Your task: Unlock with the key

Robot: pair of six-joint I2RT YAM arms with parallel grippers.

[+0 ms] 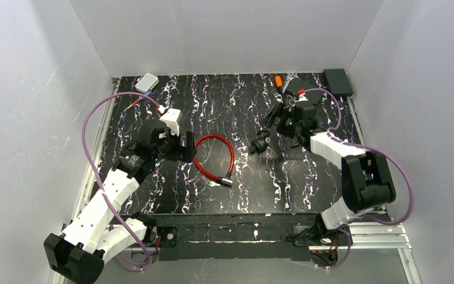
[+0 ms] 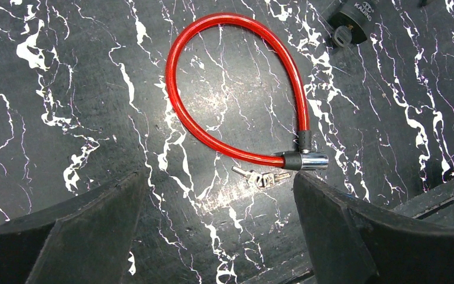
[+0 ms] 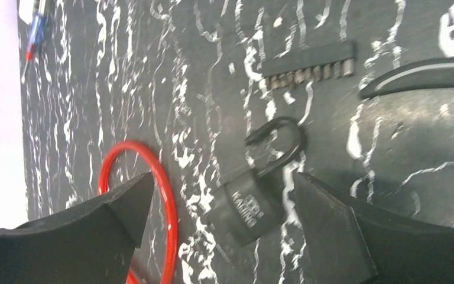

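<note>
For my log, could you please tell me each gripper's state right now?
Left gripper: open, empty, by the cable lock.
Right gripper: open, empty, by the padlock.

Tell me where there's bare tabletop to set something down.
Bare: the back strip between the grey box and the orange-tipped tool, and the near strip in front of the red cable lock and padlock. Crowded: the middle, where cable lock, keys and padlock lie between the left end effector and right end effector.
</note>
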